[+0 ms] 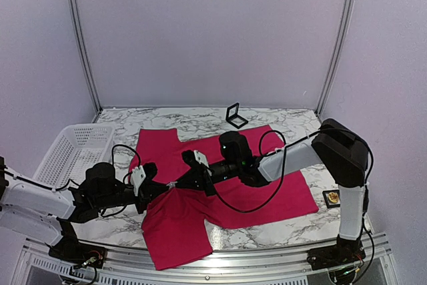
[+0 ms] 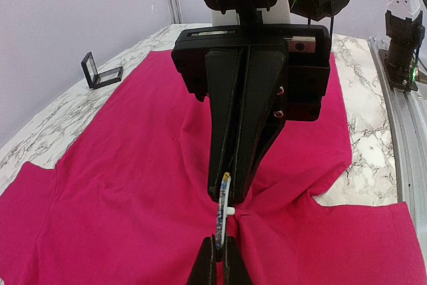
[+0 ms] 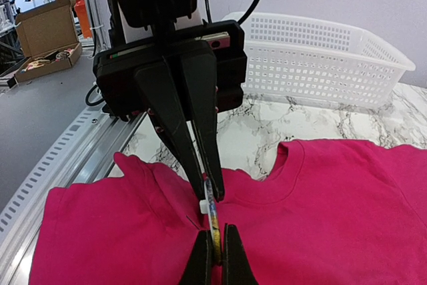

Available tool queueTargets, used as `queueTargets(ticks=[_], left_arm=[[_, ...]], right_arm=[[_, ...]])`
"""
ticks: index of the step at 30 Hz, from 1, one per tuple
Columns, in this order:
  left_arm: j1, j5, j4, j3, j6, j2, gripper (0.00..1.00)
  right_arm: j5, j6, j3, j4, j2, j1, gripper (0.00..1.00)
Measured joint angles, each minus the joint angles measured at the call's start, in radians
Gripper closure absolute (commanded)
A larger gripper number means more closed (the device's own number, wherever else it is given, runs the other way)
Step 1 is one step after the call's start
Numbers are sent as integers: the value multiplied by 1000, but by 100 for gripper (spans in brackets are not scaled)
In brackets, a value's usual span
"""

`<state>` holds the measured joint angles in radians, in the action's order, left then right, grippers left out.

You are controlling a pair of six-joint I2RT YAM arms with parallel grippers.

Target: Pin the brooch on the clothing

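Both end effectors clamp brooch edge-on; face unreadable.

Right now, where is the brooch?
The brooch sits left of centre in the top view, pinched between the left tool and right tool over the shirt.

End effectors sit tip-to-tip on the pink T-shirt.

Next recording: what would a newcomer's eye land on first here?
The magenta T-shirt lies spread on the marble table. Over it, the left arm's fingers and the right arm's fingers meet tip to tip, both pinched shut on a small brooch. A white basket sits at the table's left edge.
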<state>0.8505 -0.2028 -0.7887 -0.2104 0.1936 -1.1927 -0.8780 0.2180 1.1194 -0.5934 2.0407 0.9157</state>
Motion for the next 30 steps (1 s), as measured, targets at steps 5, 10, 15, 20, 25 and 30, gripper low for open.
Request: queueTargets(ticks=[5, 10, 15, 20, 25, 30], left_arm=[[0, -10, 0, 0, -2, 0, 100], [1, -17, 0, 0, -2, 0, 100], [1, -18, 0, 0, -2, 0, 100], [1, -25, 0, 0, -2, 0, 100], [1, -25, 0, 0, -2, 0, 100], [1, -29, 0, 0, -1, 0, 100]], right_arm=[[-3, 3, 0, 3, 0, 0, 82], [-3, 27, 0, 16, 0, 0, 69], [-8, 37, 0, 18, 0, 0, 68], [-7, 37, 5, 19, 11, 3, 68], [-7, 40, 17, 22, 37, 12, 77], [-8, 41, 25, 26, 39, 16, 83]])
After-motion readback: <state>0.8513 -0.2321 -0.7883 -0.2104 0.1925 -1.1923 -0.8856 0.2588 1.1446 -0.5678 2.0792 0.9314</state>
